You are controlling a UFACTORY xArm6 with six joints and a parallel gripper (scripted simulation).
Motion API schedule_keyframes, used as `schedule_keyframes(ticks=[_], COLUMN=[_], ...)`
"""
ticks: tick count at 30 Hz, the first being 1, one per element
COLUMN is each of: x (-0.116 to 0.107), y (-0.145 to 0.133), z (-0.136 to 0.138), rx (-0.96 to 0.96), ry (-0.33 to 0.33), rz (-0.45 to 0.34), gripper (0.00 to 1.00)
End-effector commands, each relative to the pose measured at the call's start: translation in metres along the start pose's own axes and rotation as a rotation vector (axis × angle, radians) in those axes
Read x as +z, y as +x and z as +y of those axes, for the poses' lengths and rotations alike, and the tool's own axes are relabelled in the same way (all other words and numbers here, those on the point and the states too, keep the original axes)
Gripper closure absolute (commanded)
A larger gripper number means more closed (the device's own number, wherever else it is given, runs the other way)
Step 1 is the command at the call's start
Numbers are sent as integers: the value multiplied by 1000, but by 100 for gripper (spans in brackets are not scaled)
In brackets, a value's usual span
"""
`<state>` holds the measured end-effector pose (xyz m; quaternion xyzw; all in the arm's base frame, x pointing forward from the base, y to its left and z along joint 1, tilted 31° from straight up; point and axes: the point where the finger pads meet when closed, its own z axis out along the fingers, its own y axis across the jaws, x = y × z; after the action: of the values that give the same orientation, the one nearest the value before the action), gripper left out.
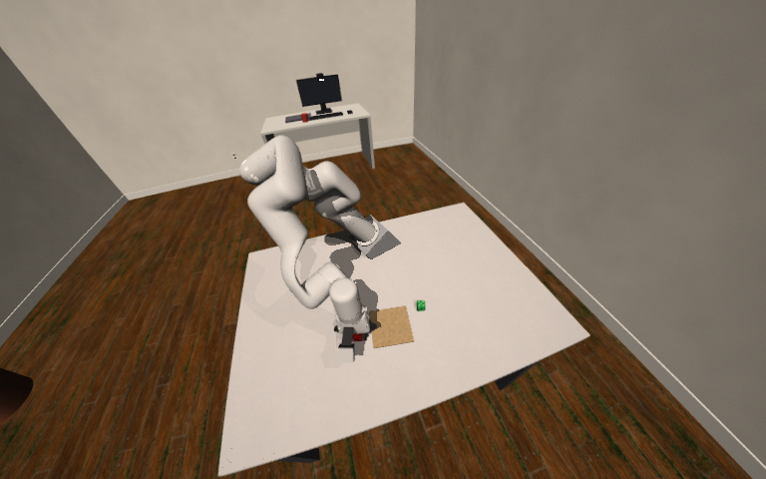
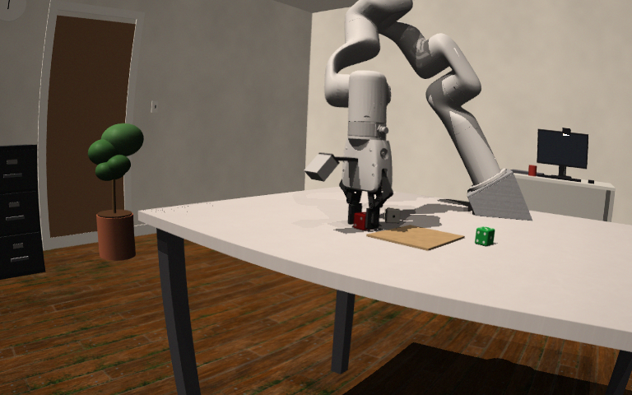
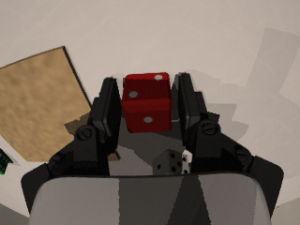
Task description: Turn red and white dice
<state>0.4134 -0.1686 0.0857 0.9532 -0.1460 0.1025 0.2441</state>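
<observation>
we see the gripper (image 2: 364,219) low on the table (image 2: 261,233), its fingers either side of the red die (image 2: 359,220), not squeezing it. the white die (image 2: 394,216) sits just behind, in shadow. the mat (image 2: 415,238) lies beside them, bare; the green die (image 2: 485,235) rests past its far corner.

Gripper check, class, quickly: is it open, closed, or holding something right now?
Gripper: open, lowered around the red die, fingers either side, not clamped.
</observation>
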Motion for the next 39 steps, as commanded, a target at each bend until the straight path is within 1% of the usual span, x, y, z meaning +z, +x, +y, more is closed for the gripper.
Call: schedule_keyframes(ticks=[1, 37, 38, 39], x=[2, 2, 2, 2], y=[1, 1, 1, 1], z=[0, 0, 0, 0], rx=[1, 1, 1, 1], ry=[0, 0, 0, 0], rz=[4, 4, 4, 4], gripper=[53, 53, 73, 73])
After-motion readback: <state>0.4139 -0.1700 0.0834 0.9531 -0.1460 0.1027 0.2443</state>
